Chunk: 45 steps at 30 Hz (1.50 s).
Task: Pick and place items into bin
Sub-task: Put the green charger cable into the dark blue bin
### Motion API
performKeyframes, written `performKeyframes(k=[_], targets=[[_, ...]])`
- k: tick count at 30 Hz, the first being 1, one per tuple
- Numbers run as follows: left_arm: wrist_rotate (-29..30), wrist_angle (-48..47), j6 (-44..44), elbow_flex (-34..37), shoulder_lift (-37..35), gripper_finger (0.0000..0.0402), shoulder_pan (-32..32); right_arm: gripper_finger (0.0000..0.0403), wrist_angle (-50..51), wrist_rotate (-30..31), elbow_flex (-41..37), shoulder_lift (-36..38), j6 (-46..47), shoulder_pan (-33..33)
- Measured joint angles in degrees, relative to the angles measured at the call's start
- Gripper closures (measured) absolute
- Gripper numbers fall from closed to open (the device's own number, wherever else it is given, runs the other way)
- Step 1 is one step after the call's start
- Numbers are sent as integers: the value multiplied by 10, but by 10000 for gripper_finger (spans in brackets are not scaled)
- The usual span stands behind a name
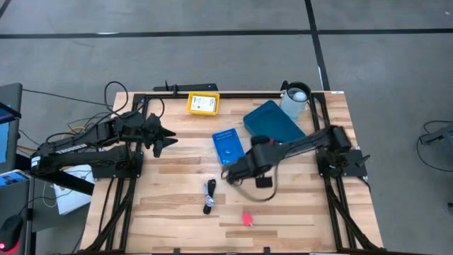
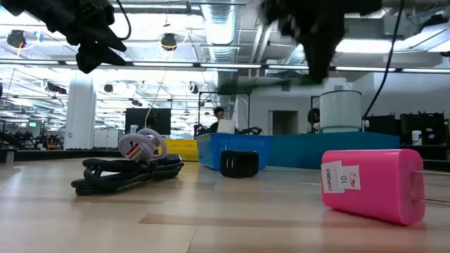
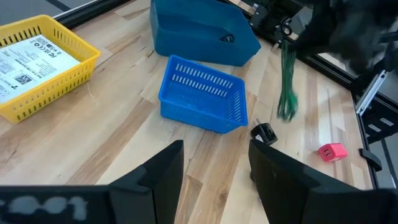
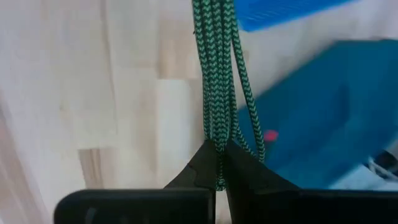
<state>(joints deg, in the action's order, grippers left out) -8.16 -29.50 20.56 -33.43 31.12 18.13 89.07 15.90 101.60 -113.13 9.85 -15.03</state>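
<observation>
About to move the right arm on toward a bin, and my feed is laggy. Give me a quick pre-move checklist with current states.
1. Right gripper shut on the green braided cord: ok.
2. Cord lifted off the table, hanging free in the left wrist view: ok.
3. Blue basket upright and open, nothing visible inside: ok.
4. Left gripper open, holding nothing, raised at the table's left, away from the basket: ok.
5. Whether the cord's hanging end will clear the basket rim: cannot tell.
6. Black cable bundle, black adapter and pink charger on the table, not yet binned: not ok.
</observation>
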Motion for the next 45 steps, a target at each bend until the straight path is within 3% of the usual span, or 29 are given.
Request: performKeyframes(k=[12, 20, 25, 30, 37, 45], targets=[[0, -6, 0, 0, 0, 230, 0, 400, 7, 163, -41, 186, 151, 78], [0, -6, 0, 0, 0, 230, 0, 400, -15, 230, -206, 332, 277, 117], [0, -6, 0, 0, 0, 230, 0, 399, -104, 196, -341, 404, 346, 140], [0, -6, 0, 0, 0, 230, 0, 397, -201, 122, -430, 419, 374, 151], [7, -6, 0, 0, 0, 230, 0, 393, -228, 90, -472, 380, 399, 152], [14, -6, 0, 0, 0, 230, 0, 357, -252, 80, -492, 319, 397, 156]])
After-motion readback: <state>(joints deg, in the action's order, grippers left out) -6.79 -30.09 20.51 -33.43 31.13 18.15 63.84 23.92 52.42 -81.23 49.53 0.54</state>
